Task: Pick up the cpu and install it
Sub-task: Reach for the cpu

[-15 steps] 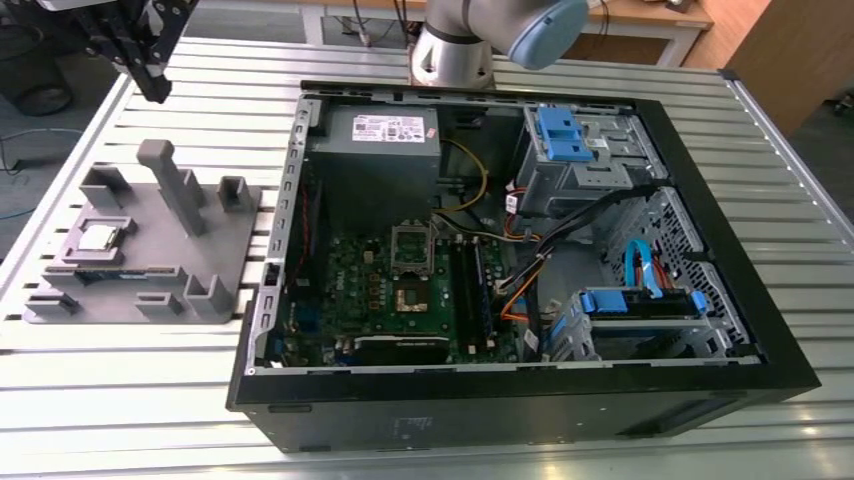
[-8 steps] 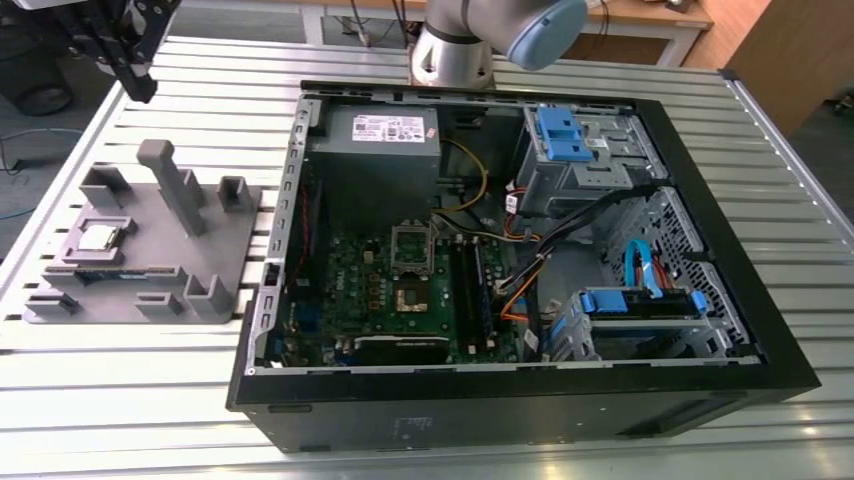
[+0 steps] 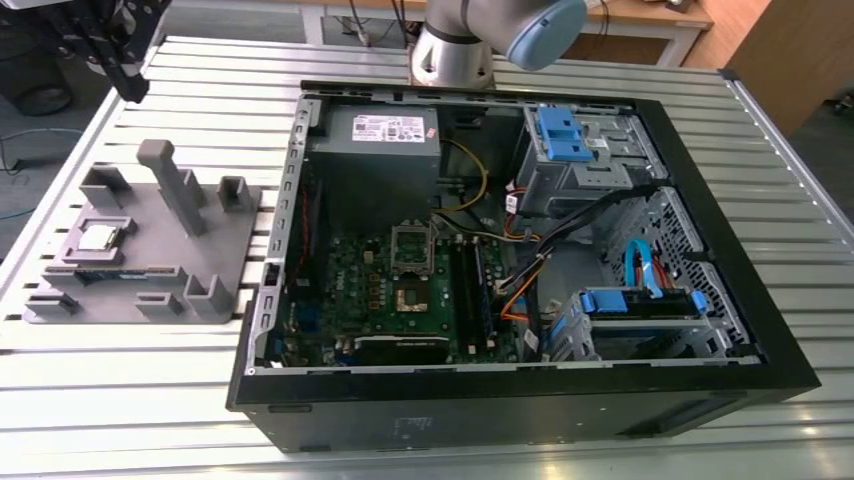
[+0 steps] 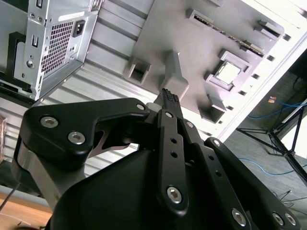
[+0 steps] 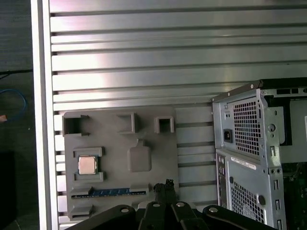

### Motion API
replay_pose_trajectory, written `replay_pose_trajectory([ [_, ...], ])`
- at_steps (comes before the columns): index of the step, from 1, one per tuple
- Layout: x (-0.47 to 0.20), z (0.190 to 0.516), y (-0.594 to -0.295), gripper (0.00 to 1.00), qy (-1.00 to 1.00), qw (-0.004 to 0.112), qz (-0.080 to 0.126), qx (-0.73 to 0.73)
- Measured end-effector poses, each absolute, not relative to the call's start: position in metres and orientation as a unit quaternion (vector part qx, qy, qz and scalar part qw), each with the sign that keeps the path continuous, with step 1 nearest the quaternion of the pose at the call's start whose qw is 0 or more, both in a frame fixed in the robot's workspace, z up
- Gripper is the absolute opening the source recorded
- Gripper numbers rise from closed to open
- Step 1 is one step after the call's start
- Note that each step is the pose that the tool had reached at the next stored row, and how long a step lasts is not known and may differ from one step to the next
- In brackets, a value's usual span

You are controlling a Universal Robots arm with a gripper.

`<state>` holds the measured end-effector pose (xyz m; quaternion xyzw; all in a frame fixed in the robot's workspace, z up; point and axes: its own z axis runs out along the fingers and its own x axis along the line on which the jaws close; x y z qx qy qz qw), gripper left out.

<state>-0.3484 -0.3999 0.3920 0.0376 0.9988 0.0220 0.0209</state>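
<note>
One gripper [image 3: 131, 90] to watch, hanging high past the far edge of the grey tray [image 3: 220, 240] in the exterior view. Looks pinched together at the fingertips [image 4: 168, 96] in the second wrist view, with nothing held. Can spot the cpu [image 3: 100, 237] sitting flat in its square pocket on that tray, untouched. Sits below the gripper and nearer the camera, well apart. Square, so no long axis. Got the open computer case [image 3: 467, 415] just beside the tray, on the exterior view's right.
</note>
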Motion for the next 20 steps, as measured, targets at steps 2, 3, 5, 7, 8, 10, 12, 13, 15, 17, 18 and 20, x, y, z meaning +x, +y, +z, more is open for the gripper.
replay_pose_trajectory([
  [2, -0.35, 0.392, -0.4, 0.11, 0.999, 0.021, 0.022, 0.038],
  [3, -0.35, 0.392, -0.4, 0.11, 0.999, 0.021, 0.022, 0.038],
  [5, -0.35, 0.392, -0.4, 0.11, 0.999, 0.021, 0.022, 0.038],
  [7, -0.35, 0.391, -0.4, 0.11, 0.999, 0.021, 0.022, 0.038],
  [8, -0.351, 0.391, -0.4, 0.11, 0.999, 0.021, 0.022, 0.038],
  [10, -0.351, 0.39, -0.4, 0.11, 0.999, 0.021, 0.022, 0.038],
  [12, -0.352, 0.389, -0.4, 0.11, 0.999, 0.021, 0.022, 0.038],
  [13, -0.352, 0.388, -0.4, 0.11, 0.999, 0.021, 0.022, 0.038],
  [15, -0.354, 0.387, -0.401, 0.11, 0.999, 0.021, 0.022, 0.038],
  [17, -0.356, 0.386, -0.401, 0.11, 0.999, 0.021, 0.022, 0.038],
  [18, -0.358, 0.385, -0.402, 0.11, 0.999, 0.021, 0.022, 0.038],
  [20, -0.36, 0.384, -0.402, 0.11, 0.999, 0.021, 0.022, 0.038],
])
